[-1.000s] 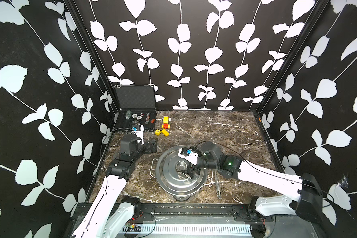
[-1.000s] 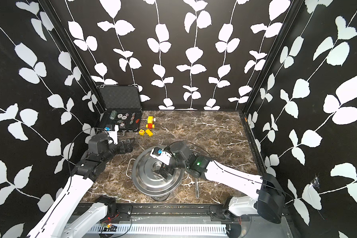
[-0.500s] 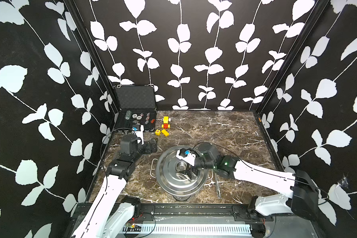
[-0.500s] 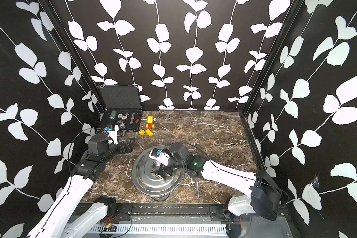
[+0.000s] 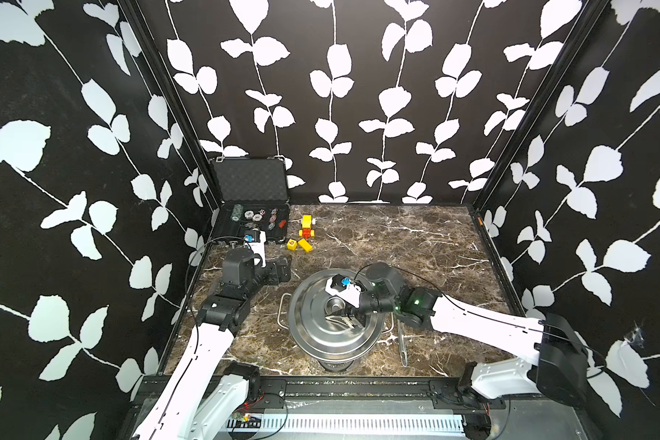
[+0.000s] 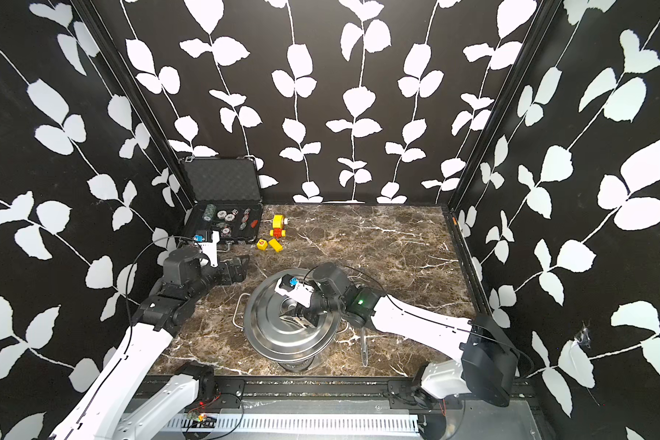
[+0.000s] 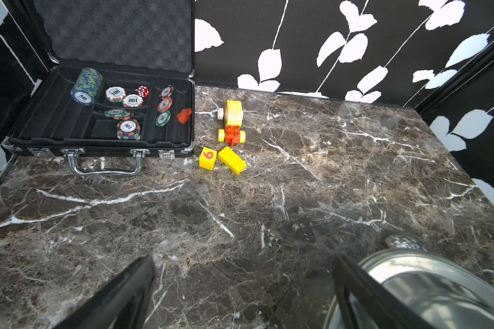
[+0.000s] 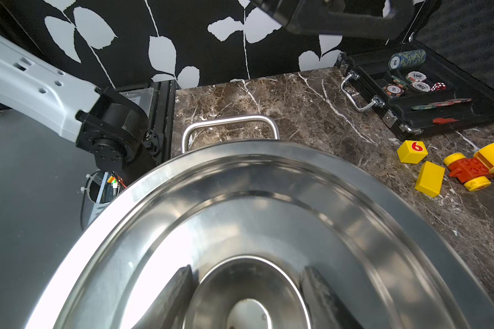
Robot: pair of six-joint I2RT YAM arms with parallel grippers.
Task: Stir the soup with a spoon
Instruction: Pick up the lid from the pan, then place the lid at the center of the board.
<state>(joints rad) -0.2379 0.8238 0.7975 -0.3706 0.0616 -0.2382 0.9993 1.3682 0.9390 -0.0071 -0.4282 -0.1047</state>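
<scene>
The right gripper (image 8: pixel 248 272) has its jaws part-way apart, straddling the round raised knob (image 8: pixel 248 302) at the centre of the flat round steel lid (image 8: pixel 268 210). One black finger (image 8: pixel 174 299) sits close against each side of the knob; cannot tell whether they squeeze it. The left gripper (image 7: pixel 240 296) has its jaws spread wide with nothing between them, and it hangs over bare table beside the pot, touching nothing.

Counts:
- 1 large stainless-steel pot (image 5: pixel 332 364) near the front of the table. The lid sits on it, so the inside is hidden. One wire loop handle (image 8: pixel 228 121) shows on the left-arm side.
- 1 long thin shiny steel spoon (image 5: pixel 402 344), flat on the table just beside the pot on the right-arm side. Its far end is under the right arm and neither gripper holds it.
- 1 open black case (image 7: pixel 97 148) in the far left corner. It holds one tall chip stack (image 7: pixel 86 85), several loose chips and 1 red die (image 7: pixel 143 91).
- 2 yellow blocks just beside the case: one with a red 6 (image 7: pixel 208 158), one plain (image 7: pixel 231 163).
- 1 yellow-and-red toy car (image 7: pixel 233 122), next to the blocks.

The table (image 7: pixel 325 185) is dark brown marble-look with white veins. The walls (image 5: pixel 340 95) are black with a white leaf-and-vine print, on three sides.
</scene>
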